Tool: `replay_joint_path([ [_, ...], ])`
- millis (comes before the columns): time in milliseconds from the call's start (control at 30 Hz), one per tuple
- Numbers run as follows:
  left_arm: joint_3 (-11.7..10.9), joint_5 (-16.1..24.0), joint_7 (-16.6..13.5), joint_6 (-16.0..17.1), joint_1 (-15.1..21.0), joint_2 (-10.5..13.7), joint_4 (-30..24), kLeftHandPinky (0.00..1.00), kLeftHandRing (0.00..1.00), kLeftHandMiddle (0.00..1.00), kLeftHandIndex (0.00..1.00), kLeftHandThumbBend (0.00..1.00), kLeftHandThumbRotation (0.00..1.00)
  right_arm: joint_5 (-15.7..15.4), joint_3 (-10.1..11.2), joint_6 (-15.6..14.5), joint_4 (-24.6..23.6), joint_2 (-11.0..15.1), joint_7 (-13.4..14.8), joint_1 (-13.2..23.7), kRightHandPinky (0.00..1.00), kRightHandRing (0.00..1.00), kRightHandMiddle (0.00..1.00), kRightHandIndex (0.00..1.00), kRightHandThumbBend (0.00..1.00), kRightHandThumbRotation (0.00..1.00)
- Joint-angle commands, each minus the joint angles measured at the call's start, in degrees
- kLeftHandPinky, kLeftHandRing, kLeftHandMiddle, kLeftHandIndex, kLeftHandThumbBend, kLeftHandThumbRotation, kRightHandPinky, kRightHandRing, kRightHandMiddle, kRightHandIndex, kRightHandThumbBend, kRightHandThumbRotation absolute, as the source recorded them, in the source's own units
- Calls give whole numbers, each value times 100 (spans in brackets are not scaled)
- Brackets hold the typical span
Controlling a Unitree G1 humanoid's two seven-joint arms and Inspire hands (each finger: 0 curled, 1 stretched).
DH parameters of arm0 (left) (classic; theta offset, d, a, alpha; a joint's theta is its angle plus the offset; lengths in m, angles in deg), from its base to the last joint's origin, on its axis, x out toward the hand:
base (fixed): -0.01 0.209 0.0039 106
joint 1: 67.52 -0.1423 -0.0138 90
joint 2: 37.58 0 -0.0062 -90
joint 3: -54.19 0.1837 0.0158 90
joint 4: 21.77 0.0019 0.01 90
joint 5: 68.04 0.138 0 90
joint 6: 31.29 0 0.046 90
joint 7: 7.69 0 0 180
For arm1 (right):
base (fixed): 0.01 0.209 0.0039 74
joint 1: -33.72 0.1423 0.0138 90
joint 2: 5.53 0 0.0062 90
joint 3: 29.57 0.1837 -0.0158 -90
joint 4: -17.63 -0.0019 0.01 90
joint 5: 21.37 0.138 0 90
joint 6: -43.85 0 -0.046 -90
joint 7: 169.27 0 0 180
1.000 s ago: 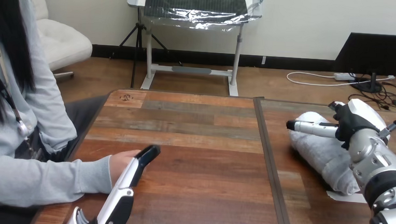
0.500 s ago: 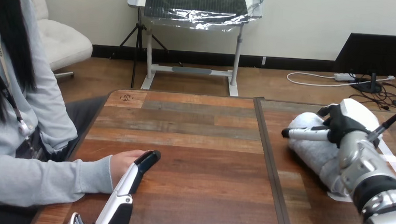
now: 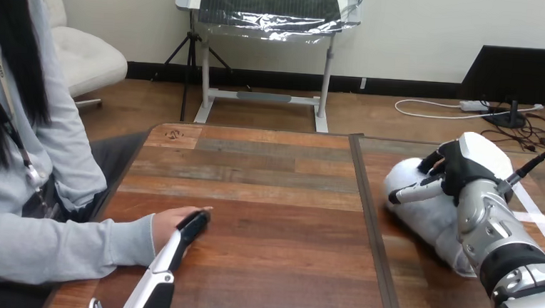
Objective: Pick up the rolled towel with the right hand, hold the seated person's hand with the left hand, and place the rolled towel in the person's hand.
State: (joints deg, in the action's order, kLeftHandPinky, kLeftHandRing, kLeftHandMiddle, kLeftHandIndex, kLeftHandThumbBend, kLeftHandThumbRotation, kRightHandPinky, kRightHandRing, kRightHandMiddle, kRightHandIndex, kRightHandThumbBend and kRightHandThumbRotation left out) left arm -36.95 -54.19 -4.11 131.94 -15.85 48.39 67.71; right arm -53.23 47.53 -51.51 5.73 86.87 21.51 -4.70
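Observation:
The rolled towel (image 3: 423, 217), pale grey, lies on the table's right part. My right hand (image 3: 469, 166) sits on its far top end, fingers curled over the roll and thumb pressed across its near side. At the left, the person's hand (image 3: 167, 224) rests on the table (image 3: 267, 196). My left hand (image 3: 174, 251) reaches up from the bottom edge, its straight fingers held in the air in front of the person's hand, not touching it or curled round it.
A dark seam (image 3: 369, 217) runs down the table between its two parts. A strip of white tape (image 3: 530, 213) lies on the wood right of the towel. The person's grey sleeve (image 3: 50, 244) lies along the table's left edge.
My right hand has come down and left onto the towel, its thumb dropping across the roll, and the towel has shifted a little left. My left hand has stayed almost still in front of the person's hand.

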Motion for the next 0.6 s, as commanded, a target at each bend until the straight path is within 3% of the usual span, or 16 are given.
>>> replay_joint_path([
  [0,-116,-18,-80,58,229,-99,-138,97,96,100,100,100,79,-53,-146,22,170,-327,-410,-398,45,59,63,54,88,0],
  [133,85,-188,-77,122,369,-38,41,99,96,100,100,100,78,85,-27,65,160,-326,-588,-400,51,65,67,55,86,0],
  [233,53,-132,-68,89,430,-69,74,99,97,100,100,100,78,89,-32,122,152,-324,-597,-411,52,65,68,56,85,0],
  [367,-94,90,-128,136,570,-284,127,100,97,100,100,100,79,125,-22,184,137,-332,-669,-417,52,65,67,56,85,0],
  [500,-32,135,-133,107,726,-323,197,98,96,100,100,100,78,197,15,314,116,-325,-805,-434,48,61,65,54,85,0],
  [567,21,130,-110,16,779,-300,177,97,97,100,100,100,77,241,38,372,105,-325,-877,-446,41,53,59,52,85,0],
])
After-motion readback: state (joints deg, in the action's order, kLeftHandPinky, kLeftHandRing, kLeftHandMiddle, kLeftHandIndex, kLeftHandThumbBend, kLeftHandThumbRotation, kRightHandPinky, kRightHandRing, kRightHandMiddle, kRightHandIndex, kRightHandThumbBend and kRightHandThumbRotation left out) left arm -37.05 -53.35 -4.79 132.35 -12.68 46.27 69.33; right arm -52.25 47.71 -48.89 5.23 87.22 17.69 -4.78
